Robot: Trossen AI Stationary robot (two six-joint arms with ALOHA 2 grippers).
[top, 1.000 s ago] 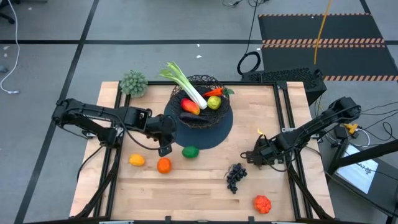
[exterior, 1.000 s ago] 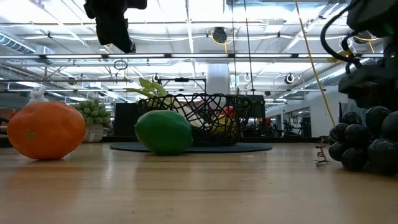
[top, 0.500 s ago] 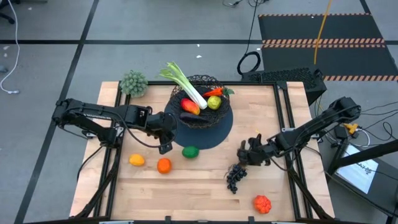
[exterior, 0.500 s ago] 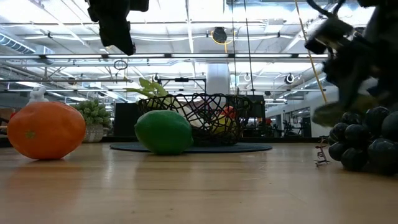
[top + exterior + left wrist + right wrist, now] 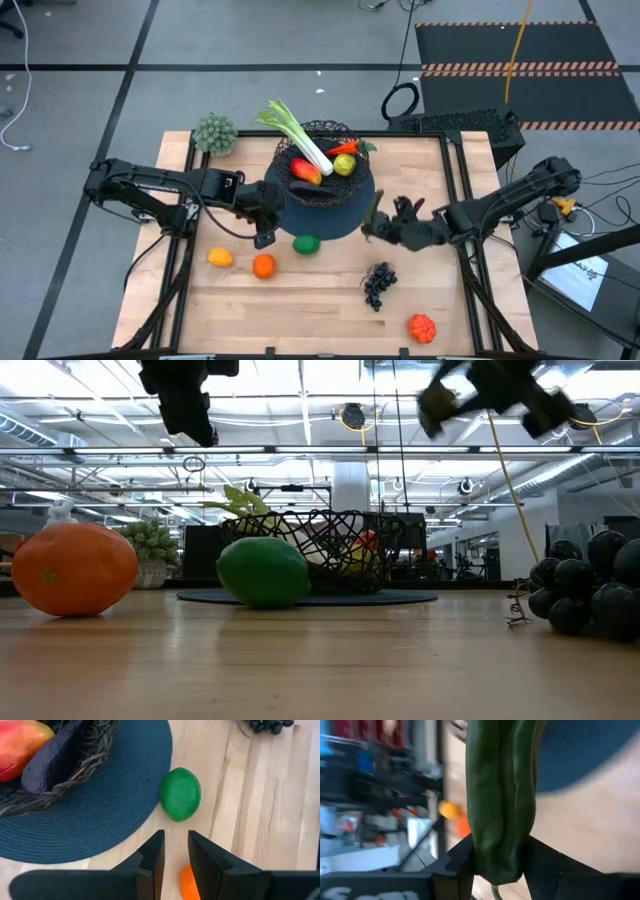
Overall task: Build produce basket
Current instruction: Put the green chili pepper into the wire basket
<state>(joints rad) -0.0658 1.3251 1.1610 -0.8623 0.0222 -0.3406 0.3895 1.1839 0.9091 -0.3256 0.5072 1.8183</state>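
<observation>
Above mat edge: right gripper (image 5: 375,222) clamped on green pepper (image 5: 501,795), at 4 o'clock from basket (image 5: 322,165).
Risk: off-centre pepper slipping free.
Left gripper (image 5: 174,851): nearly together, empty.

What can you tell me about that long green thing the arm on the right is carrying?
It is a long dark green vegetable with shallow lengthwise grooves and a smooth, slightly glossy skin, like a toy cucumber or pepper. The right gripper is clamped on one end, a finger on each side, so most of its length sticks out past the fingers. It hangs in the air, touching nothing else, just beside the dark round mat under the basket.
</observation>
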